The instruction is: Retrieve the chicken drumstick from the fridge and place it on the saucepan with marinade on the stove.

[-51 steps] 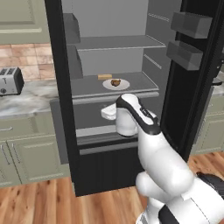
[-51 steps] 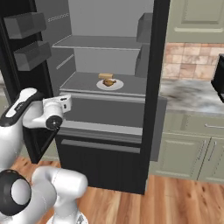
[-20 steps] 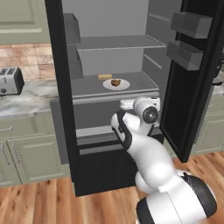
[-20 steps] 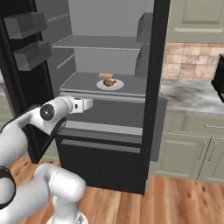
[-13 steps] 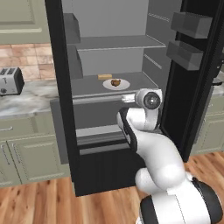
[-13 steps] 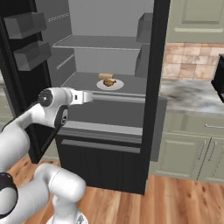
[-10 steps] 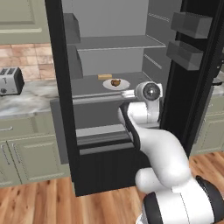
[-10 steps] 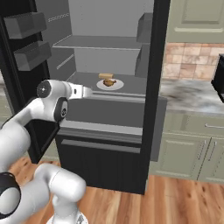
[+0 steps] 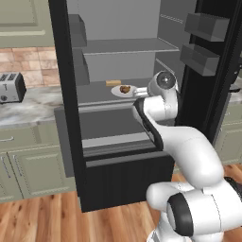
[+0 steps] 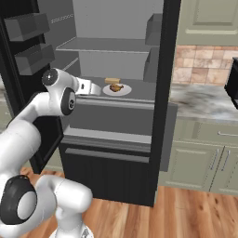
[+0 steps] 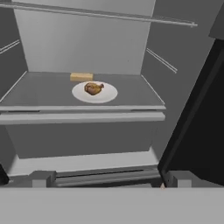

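The fridge (image 9: 59,94) (image 10: 162,69) stands open. On its middle shelf (image 11: 48,94) a white plate (image 9: 118,92) (image 10: 124,89) (image 11: 107,94) carries the golden-brown chicken drumstick (image 9: 125,89) (image 10: 115,87) (image 11: 93,88). A paler tan block (image 11: 81,77) lies just behind the plate. My gripper (image 9: 141,90) (image 10: 95,89) (image 11: 109,179) hovers at the shelf's front edge, pointing at the plate and short of it. It is open, with the fingertips (image 11: 42,177) far apart and nothing between them. The saucepan and the stove are out of view.
The open door with its bins (image 9: 208,42) (image 10: 28,42) flanks my arm closely. A closed black drawer front (image 9: 125,175) juts out below the shelf. A toaster (image 9: 10,87) sits on the marble counter (image 9: 28,106) (image 10: 204,104). Pale green cabinets line both sides.
My arm has risen from the lower drawer level to the middle shelf and swung the hand in toward the plate. The jaws stayed open. The drumstick has not moved.
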Available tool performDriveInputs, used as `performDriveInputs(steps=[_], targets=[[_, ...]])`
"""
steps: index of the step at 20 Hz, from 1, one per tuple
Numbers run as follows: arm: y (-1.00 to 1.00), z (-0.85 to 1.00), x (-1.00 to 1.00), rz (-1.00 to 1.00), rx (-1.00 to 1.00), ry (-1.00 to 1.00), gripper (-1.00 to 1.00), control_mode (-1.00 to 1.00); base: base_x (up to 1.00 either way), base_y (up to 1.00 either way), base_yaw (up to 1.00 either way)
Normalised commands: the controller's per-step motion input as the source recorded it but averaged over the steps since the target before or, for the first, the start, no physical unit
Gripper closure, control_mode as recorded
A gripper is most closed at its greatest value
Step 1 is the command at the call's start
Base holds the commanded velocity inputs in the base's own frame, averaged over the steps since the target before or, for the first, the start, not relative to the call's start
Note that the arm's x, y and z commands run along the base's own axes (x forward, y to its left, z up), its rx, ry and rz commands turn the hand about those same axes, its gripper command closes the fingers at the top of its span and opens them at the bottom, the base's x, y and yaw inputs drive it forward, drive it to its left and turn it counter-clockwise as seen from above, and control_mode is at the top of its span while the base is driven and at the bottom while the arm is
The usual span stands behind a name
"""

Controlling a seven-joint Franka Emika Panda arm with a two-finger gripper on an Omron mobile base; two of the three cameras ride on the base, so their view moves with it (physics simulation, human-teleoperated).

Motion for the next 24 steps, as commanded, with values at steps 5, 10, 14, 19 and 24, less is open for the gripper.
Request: performDriveInputs(steps=[5,10,14,19,24], targets=[[0.00,0.00,0.01,0.00,0.12,0.12,-1.00,-1.00,0.00,0.00,0.00],[0.00,0.16,-0.37,0.00,0.03,0.08,-1.00,-1.00,0.00,0.00,0.00],[0.00,0.22,-0.75,0.00,0.00,0.06,-1.00,-1.00,0.00,0.00,0.00],[0.00,0.05,-0.70,0.00,0.00,0.04,-1.00,-1.00,0.00,0.00,0.00],[0.00,0.02,-0.60,0.00,0.00,0.08,-1.00,-1.00,0.00,0.00,0.00]])
